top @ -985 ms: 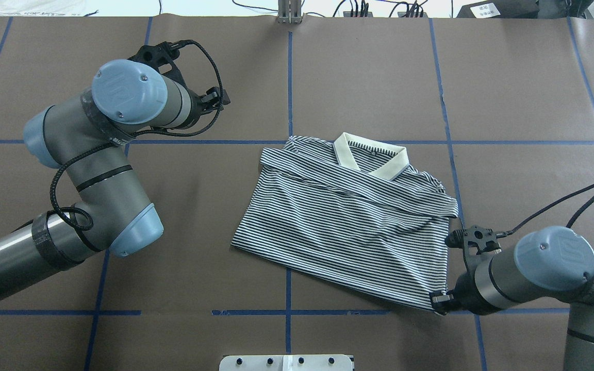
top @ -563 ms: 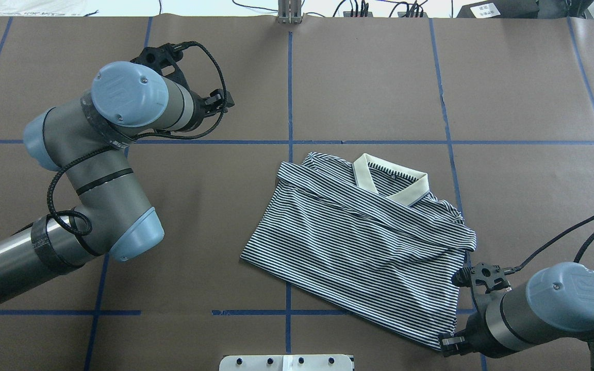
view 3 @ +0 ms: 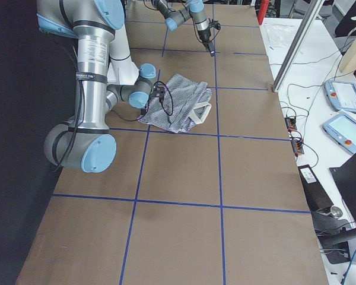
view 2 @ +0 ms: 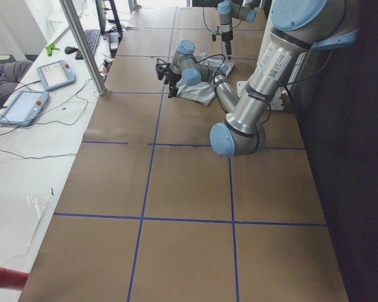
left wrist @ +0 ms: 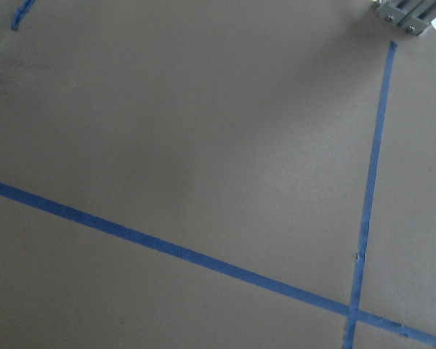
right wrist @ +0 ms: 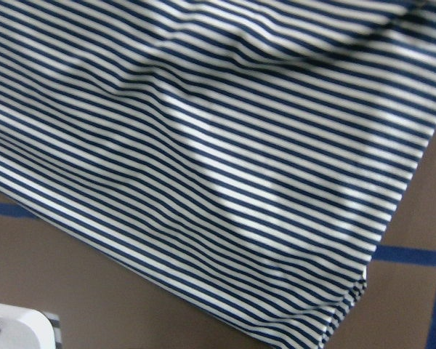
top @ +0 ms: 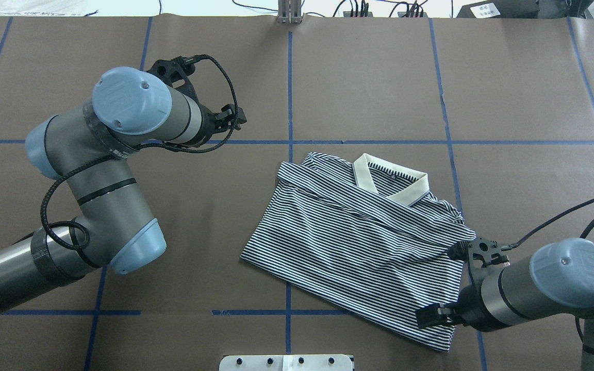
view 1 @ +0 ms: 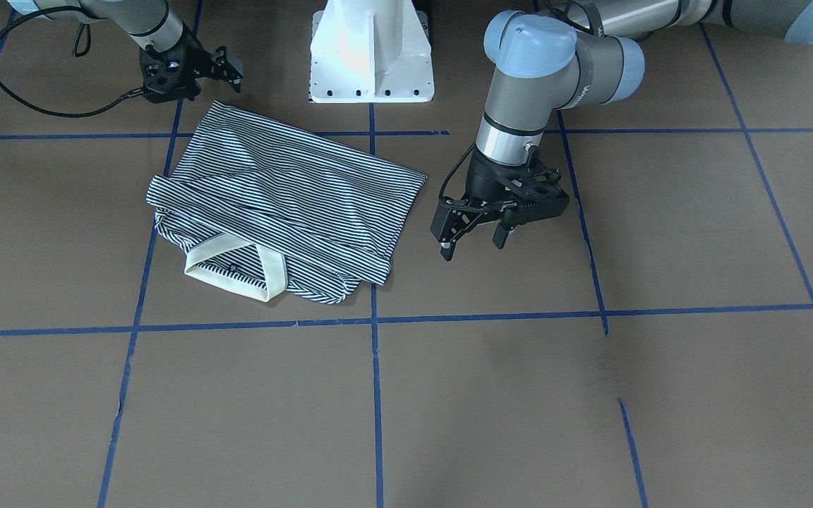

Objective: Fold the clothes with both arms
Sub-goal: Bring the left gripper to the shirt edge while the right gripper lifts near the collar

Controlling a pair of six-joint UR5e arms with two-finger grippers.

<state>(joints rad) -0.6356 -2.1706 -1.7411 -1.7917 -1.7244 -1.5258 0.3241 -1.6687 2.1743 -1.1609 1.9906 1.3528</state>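
Brown paper (top: 369, 77) covers the table, ruled into squares by blue tape (top: 290, 77). Right of centre lies the folded polo shirt (top: 359, 242), its narrow-striped knit rumpled and its cream collar (top: 363, 172) on the far side. My left gripper (view 1: 472, 247) hangs spread over bare paper. My right gripper (top: 431, 317) is over the shirt's near right corner; I cannot tell its spread.

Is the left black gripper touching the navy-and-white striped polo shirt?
Apart. The front-facing view shows bare brown table between the left gripper and the striped polo shirt.
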